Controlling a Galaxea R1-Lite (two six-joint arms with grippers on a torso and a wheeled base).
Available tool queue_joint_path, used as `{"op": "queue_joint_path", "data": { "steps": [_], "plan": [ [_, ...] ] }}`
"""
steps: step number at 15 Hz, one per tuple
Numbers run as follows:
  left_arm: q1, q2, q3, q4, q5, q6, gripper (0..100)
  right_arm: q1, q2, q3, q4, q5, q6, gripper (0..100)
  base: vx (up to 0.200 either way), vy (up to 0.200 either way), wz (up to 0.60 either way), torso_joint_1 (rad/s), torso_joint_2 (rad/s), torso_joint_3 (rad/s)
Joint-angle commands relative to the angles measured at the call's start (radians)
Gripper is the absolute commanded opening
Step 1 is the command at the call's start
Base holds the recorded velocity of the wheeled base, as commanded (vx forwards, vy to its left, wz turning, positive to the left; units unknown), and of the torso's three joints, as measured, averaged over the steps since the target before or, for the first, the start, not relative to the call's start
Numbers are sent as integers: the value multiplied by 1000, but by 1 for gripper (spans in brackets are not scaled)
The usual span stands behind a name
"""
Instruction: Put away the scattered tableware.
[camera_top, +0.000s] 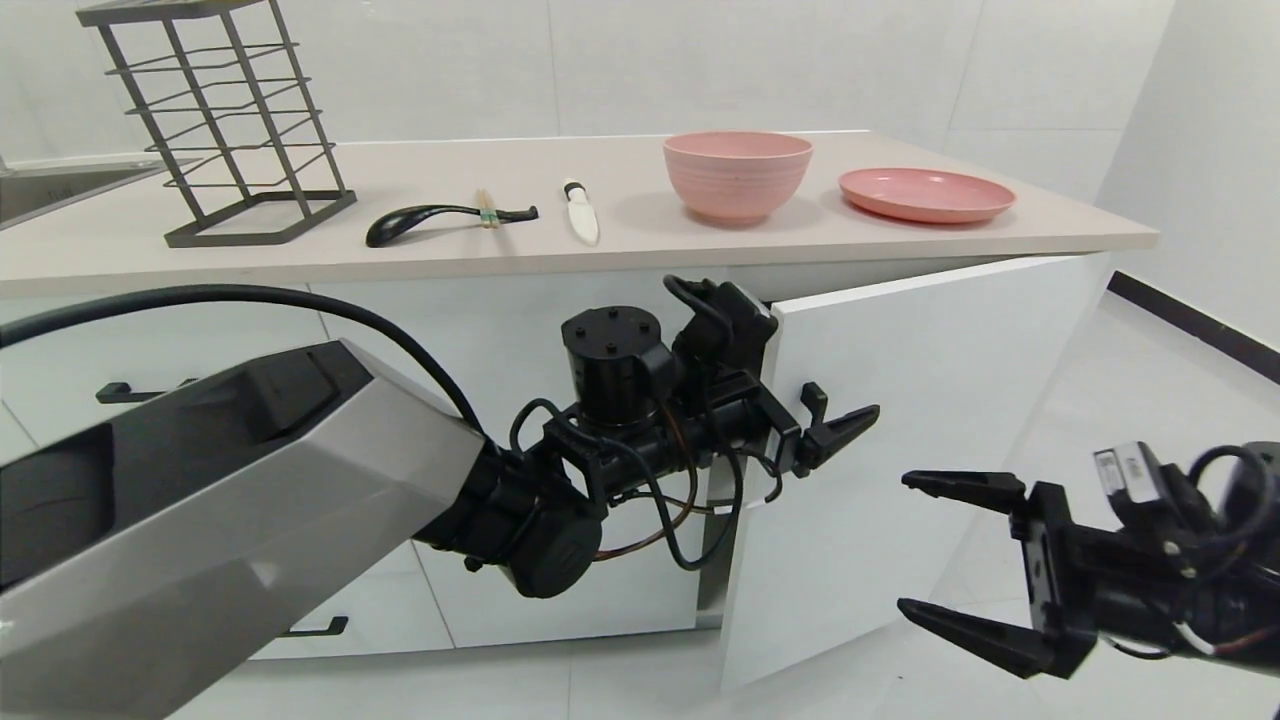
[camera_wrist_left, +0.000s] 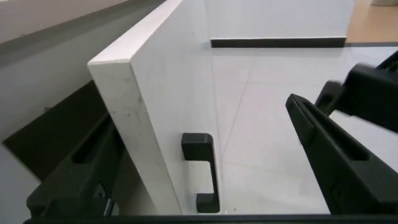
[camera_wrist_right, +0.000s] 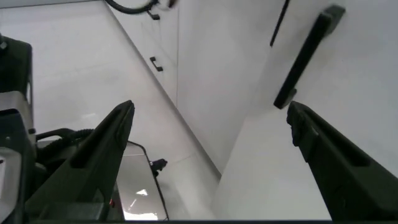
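On the countertop (camera_top: 1050, 235) lie a black spoon (camera_top: 400, 222), a pair of chopsticks (camera_top: 486, 208), a white utensil (camera_top: 580, 215), a pink bowl (camera_top: 737, 175) and a pink plate (camera_top: 925, 193). Below them a white cabinet door (camera_top: 930, 420) stands partly swung out. My left gripper (camera_top: 820, 430) is open and straddles the door's free edge (camera_wrist_left: 134, 124), one finger behind the panel and one in front, beside the black handle (camera_wrist_left: 202, 171). My right gripper (camera_top: 903, 545) hangs open and empty in front of the door, lower right, with the handle (camera_wrist_right: 305, 56) beyond it.
A dark wire dish rack (camera_top: 225, 120) stands at the counter's left, with a sink (camera_top: 50, 185) beyond it. Closed cabinet fronts with black handles (camera_top: 125, 392) run to the left. Bare white floor (camera_top: 1130, 400) spreads to the right of the open door.
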Motion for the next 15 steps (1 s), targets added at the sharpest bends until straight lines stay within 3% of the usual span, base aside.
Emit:
{"op": "queue_joint_path", "data": {
  "steps": [1, 5, 11, 15],
  "plan": [
    [-31, -4, 6, -4, -3, 0, 100, 2, -334, 68, -3, -1, 0, 100, 0, 0, 0, 0, 0, 0],
    [-76, 8, 12, 2, 13, -1, 100, -50, -617, 39, 14, -1, -2, 100, 0, 0, 0, 0, 0, 0],
    [-151, 28, 20, -3, 14, -12, 100, -67, -699, 24, 32, -3, -23, 100, 0, 0, 0, 0, 0, 0],
    [-215, 50, 12, -6, 14, -12, 100, -95, -759, -85, 34, -1, -25, 100, 0, 0, 0, 0, 0, 0]
  ]
}}
